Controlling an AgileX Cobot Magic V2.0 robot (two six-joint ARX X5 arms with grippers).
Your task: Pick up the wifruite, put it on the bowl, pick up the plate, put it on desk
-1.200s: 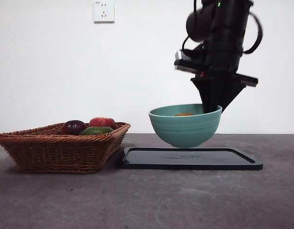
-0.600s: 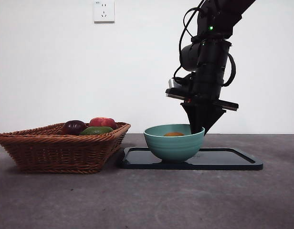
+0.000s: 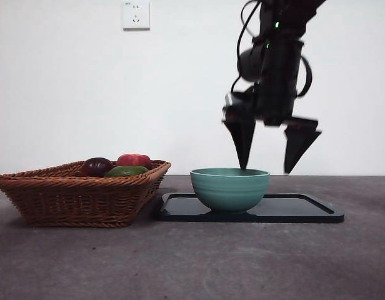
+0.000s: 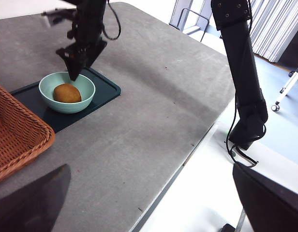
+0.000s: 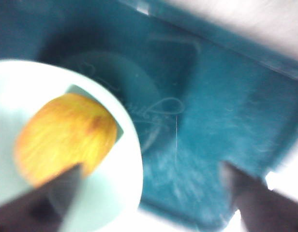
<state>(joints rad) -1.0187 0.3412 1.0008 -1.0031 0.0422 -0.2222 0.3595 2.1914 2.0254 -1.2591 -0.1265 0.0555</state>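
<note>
We see the fruit (image 4: pixel 67 93) already in the bowl (image 3: pixel 230 188), which sits on the black tray (image 3: pixel 305 209) rather than the bench (image 3: pixel 192 262), with the right gripper (image 3: pixel 270 150) wide open and empty above it; the left gripper is open and empty too.

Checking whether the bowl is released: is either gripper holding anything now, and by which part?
Nothing is held. The right gripper hangs open above the bowl; the left gripper is open too.

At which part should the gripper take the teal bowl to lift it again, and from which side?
Probably the bowl's thin rim, from above, one jaw inside and one outside. The right gripper hangs open over that rim, and the fruit lies at the middle, leaving room by the wall.
</note>
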